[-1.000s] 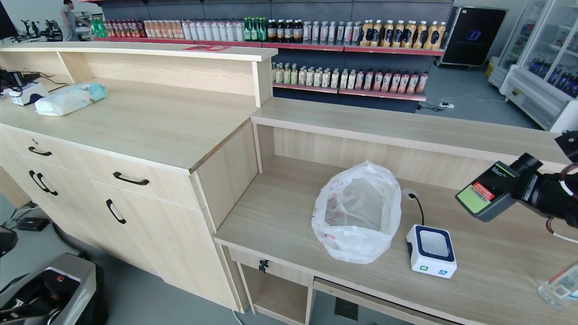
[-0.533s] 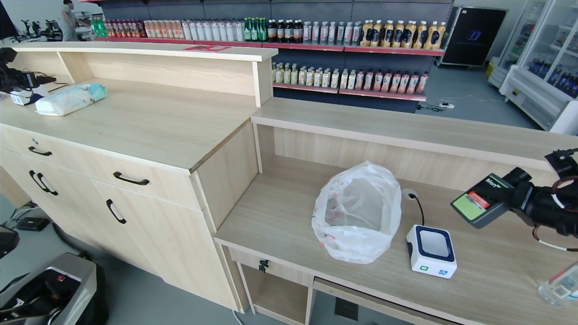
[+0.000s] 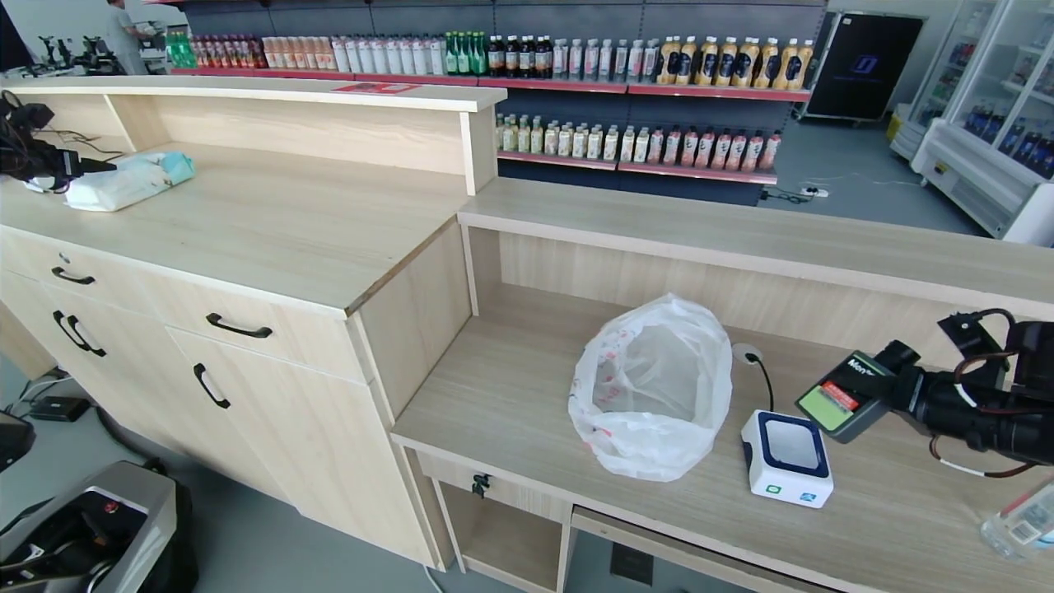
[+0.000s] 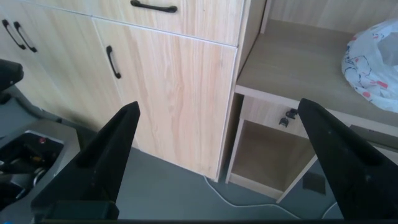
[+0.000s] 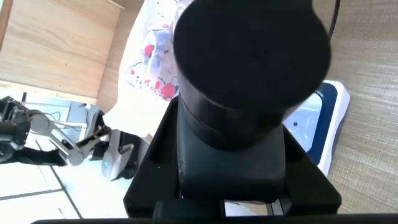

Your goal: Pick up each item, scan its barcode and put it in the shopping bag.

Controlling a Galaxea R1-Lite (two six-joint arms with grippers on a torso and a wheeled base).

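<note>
Dark grey bottle (image 3: 841,397), black cap, green label: clamped at the cap end in right end effector (image 3: 910,387), held tilted in the air over lower tabletop (image 3: 510,387), label end near the far right corner of scanner (image 3: 786,455).
Scanner: white with dark-rimmed window, flat on the tabletop, black cable (image 3: 763,375) running back to a grommet.
Shopping bag (image 3: 650,387): translucent white, mouth open, just left of scanner, nothing between.
Clear plastic bottle (image 3: 1021,520): lying at the right edge.
Left end effector (image 4: 217,162): fingers spread wide, holding nothing, held still in the air in front of the cabinets.
</note>
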